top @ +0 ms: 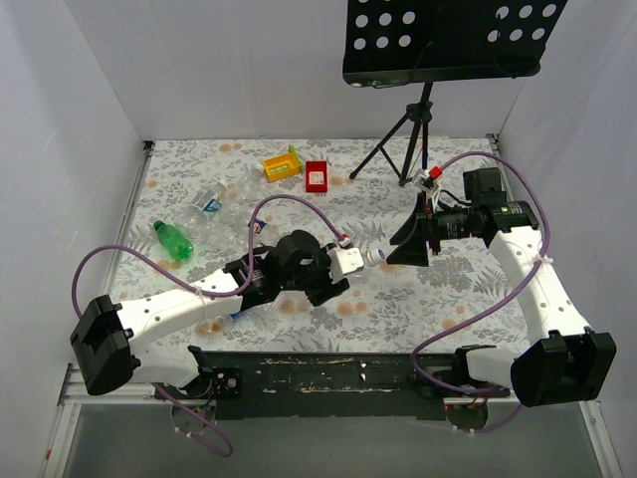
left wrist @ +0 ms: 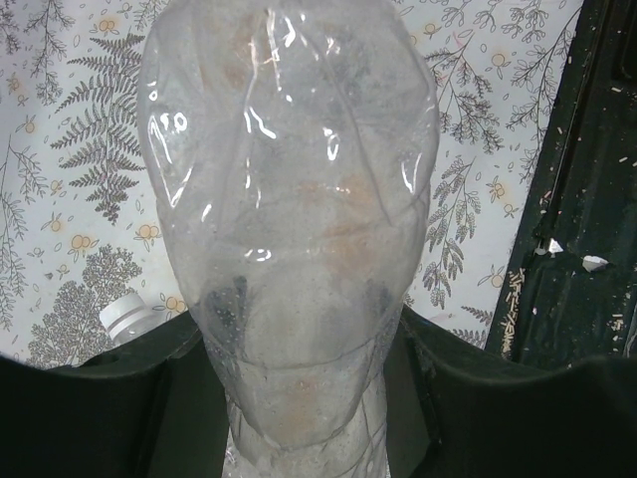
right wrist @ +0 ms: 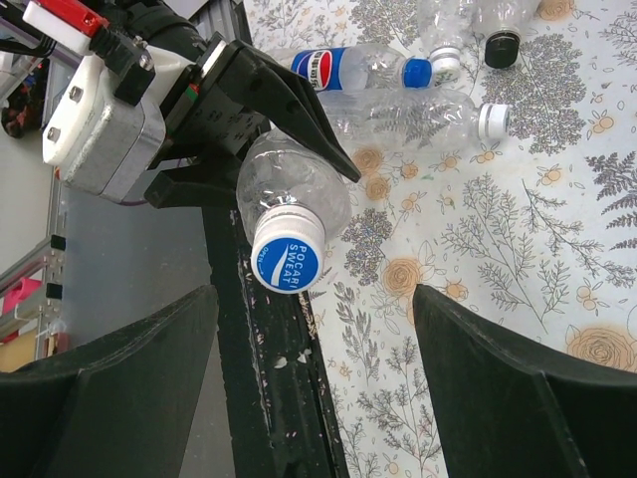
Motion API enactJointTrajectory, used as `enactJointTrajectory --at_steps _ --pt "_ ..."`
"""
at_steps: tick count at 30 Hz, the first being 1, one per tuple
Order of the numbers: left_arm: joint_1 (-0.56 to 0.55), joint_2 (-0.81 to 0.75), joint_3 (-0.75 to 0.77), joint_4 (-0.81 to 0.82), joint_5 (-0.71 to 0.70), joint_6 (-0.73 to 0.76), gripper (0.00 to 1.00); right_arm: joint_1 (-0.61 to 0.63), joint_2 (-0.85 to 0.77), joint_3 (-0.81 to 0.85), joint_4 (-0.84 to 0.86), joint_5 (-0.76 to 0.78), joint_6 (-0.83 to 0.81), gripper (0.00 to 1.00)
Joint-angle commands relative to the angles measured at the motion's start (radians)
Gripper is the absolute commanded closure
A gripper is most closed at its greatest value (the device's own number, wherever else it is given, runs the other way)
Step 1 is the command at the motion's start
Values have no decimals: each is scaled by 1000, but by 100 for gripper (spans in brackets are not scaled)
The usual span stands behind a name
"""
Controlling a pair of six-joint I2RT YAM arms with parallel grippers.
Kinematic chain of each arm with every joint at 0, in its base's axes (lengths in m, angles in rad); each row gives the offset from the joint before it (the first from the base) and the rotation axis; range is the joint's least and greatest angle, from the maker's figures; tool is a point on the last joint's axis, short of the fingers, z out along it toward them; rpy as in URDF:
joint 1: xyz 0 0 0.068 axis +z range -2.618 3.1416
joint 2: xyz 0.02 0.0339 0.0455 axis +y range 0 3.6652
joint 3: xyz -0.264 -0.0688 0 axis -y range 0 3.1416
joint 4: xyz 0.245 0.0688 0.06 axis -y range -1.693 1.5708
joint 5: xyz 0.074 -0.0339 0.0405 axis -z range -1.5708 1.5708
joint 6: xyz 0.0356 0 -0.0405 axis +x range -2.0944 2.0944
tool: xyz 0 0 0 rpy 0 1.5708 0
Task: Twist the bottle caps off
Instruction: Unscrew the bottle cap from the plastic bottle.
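Between the arms, while your left gripper (left wrist: 304, 349) clamps the bottle (right wrist: 299, 184), centre the wide-open right gripper (right wrist: 314, 299) on the seemingly off-centre cap (right wrist: 286, 264), then close and twist.

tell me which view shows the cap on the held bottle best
Right wrist: the cap faces the lens, its blue top and print readable. In top external the cap is a small speck between the arms; left wrist shows only the bottle, not this cap.

Bright even overhead light, soft shadows. Glare streaks on bottle (left wrist: 289, 199) in L wrist view; close foregrnd blurry.
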Motion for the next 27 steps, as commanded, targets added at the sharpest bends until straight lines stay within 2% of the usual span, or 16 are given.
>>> enactJointTrajectory --at_steps 1,27 --pt "-7 -10 35 1 -15 14 96 -7 -6 -12 38 -17 33 14" --pt "-16 7 40 7 -33 27 97 -13 -4 -40 110 -28 138 14"
